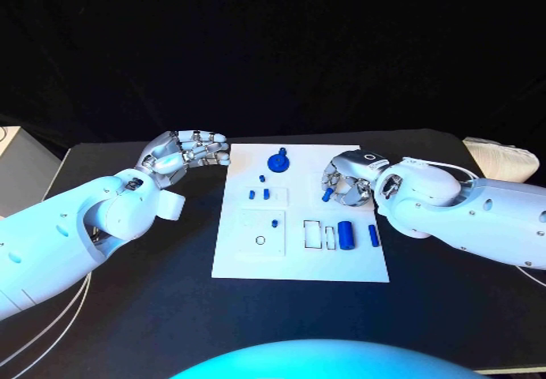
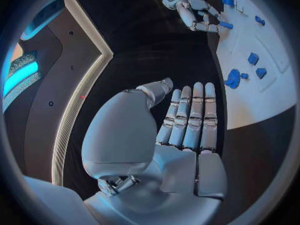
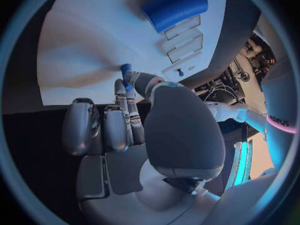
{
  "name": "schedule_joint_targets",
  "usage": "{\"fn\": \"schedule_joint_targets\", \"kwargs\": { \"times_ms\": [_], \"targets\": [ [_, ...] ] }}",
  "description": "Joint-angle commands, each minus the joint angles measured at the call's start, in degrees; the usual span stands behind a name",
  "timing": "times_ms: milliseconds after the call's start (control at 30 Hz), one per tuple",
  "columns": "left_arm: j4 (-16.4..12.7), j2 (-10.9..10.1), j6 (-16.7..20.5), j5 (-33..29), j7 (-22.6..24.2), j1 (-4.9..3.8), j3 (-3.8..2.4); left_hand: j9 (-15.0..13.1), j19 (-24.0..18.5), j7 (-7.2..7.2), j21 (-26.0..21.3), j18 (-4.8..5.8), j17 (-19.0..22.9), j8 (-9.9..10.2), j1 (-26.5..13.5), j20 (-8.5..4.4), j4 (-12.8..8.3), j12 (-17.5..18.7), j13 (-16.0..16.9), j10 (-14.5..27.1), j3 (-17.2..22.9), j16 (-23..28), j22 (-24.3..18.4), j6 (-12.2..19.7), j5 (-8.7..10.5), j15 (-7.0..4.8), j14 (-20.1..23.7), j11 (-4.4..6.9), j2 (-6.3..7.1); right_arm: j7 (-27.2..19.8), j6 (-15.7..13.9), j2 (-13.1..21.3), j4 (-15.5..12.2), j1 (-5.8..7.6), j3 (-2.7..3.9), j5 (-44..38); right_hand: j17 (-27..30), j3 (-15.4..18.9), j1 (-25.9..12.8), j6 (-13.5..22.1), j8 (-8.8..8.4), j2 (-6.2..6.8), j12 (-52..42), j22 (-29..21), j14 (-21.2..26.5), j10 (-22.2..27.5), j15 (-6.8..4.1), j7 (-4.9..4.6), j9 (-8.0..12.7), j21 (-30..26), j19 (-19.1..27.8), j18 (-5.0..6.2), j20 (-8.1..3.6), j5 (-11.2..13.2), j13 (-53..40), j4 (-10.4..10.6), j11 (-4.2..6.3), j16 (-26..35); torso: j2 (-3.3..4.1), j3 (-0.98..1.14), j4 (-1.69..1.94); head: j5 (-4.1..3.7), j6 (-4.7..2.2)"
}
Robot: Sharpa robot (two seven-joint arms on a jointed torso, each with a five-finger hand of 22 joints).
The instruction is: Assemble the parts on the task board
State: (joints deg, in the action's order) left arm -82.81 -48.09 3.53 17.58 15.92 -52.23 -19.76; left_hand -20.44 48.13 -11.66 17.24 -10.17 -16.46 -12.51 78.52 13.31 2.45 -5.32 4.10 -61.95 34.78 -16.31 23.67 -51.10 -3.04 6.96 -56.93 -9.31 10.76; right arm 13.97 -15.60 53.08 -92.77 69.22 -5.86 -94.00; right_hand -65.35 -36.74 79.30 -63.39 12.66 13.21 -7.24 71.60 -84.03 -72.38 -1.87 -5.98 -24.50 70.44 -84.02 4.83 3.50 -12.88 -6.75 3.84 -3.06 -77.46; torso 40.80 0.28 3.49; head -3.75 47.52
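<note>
On the black surface [image 1: 136,316], a white rectangular task board [image 1: 301,264] lies between two white robot arms. Over the board's right side, the right hand [image 1: 345,183] pinches a small blue peg [image 1: 327,193] between its thumb and a fingertip, the peg's tip close to the white plate in the right wrist view [image 3: 125,68]. The left hand [image 1: 188,152] hovers just off the board's left edge, holding nothing, its fingers straight and side by side [image 2: 190,116]. A round blue knobbed part [image 1: 278,163] stands near the board's far edge, two small blue pieces [image 1: 260,192] sit in a recess below it, and a thick blue cylinder [image 1: 345,235] lies beside a slimmer blue pin [image 1: 372,234] on the right.
</note>
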Motion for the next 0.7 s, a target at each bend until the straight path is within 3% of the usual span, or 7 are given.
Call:
{"fn": "schedule_joint_targets", "kwargs": {
  "times_ms": [33, 400, 700],
  "targets": [
    [0.1, 0.1, -1.0, 0.2, 0.3, 0.01, -0.04, 0.1, 0.1, -0.50, -0.2, -0.11, -0.1, 0.0, 0.4, 0.21, 0.0, 0.3, 0.1, 0.1, -0.3, 0.2, 0.0, 0.0, -0.12, 0.08, -0.1, -0.01, -0.03, 0.7, -0.9, 0.4, -0.6, 0.42, 0.22, 4.9, -0.1, -0.4, 0.9, -0.3, 0.24, -1.76, 0.1, 0.1, -1.6, -1.1, -0.50, -0.04, -0.1, 0.3, -0.4, -0.51, -0.23, -0.2, -0.2, -0.1, 0.82, -0.4, 0.00, 0.03, -0.01, 0.06, -0.04],
    [0.4, 0.4, -1.0, 0.2, 0.2, 0.01, -0.04, 0.1, 0.1, -0.50, -0.2, -0.11, -0.1, 0.0, 0.4, 0.21, 0.0, 0.3, 0.1, 0.1, -0.3, 0.2, 0.0, 0.0, -0.12, 0.08, -0.1, -0.01, -0.03, 0.8, -0.7, 1.7, -5.3, 2.65, 1.00, 9.2, -0.1, -0.6, 0.9, -0.3, 0.29, -1.73, 0.1, 0.2, -1.6, -1.2, -0.51, -0.05, -0.1, 0.4, -0.4, -0.52, -0.24, -0.2, -0.3, -0.2, 0.80, -0.4, 0.01, 0.03, 0.04, 0.14, -0.14],
    [0.5, 0.6, -1.0, 0.1, 0.3, 0.01, -0.04, 0.1, 0.1, -0.50, -0.2, -0.11, -0.1, 0.0, 0.4, 0.21, 0.0, 0.3, 0.1, 0.1, -0.3, 0.2, 0.0, 0.0, -0.12, 0.08, -0.1, -0.01, -0.03, 0.3, -1.2, -1.1, -9.8, 2.23, 0.85, 5.1, -0.1, -0.7, 0.9, -0.3, 0.32, -1.71, 0.1, 0.3, -1.6, -1.2, -0.51, -0.07, -0.2, 0.5, -0.5, -0.54, -0.24, -0.2, -0.3, -0.3, 0.79, -0.4, -0.02, 0.03, -0.12, 0.58, -0.33]
  ]
}}
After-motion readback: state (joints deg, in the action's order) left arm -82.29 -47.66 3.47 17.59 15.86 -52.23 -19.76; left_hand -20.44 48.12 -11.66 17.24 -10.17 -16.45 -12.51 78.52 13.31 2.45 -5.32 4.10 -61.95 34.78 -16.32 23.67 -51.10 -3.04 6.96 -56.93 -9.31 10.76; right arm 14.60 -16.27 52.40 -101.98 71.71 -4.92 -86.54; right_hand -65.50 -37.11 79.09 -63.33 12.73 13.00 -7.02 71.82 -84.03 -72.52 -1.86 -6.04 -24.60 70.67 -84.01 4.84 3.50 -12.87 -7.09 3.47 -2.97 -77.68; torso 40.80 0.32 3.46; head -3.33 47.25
